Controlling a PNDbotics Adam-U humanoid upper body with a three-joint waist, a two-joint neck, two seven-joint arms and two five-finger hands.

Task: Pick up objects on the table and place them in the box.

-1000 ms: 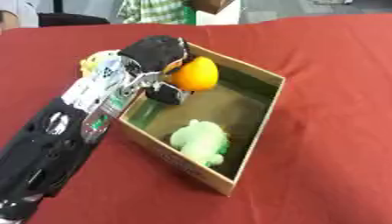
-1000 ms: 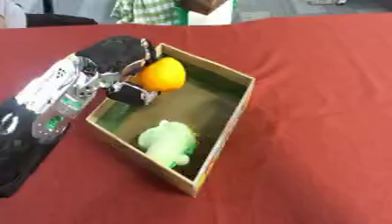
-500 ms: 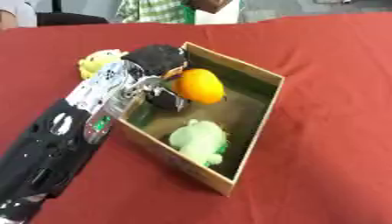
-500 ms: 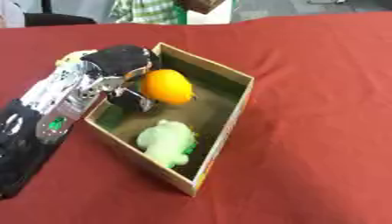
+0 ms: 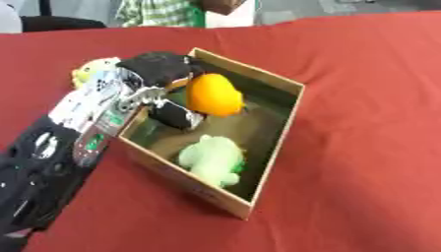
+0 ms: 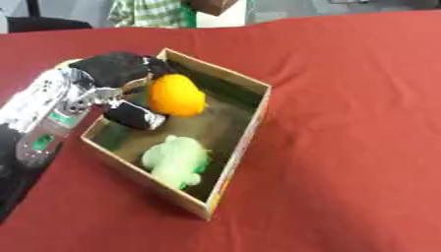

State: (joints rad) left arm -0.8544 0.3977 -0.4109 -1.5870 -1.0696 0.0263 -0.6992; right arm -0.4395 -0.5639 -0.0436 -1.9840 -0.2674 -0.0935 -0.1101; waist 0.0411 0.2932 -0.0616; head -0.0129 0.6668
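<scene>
Holding a smooth orange fruit [image 5: 213, 95] (rounded, glossy), left hand [image 5: 159, 74] curled round it, over the box [image 5: 277, 129], pale green toy [image 5: 213, 158] inside.

Likely lab or demo room: red-clothed table [image 5: 362, 74], seated person [image 5: 159, 11] behind.

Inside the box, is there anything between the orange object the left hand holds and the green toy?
Nothing: in the left eye view only bare box floor shows between the orange object, held in the left hand, and the green toy. The box holds nothing else.
</scene>
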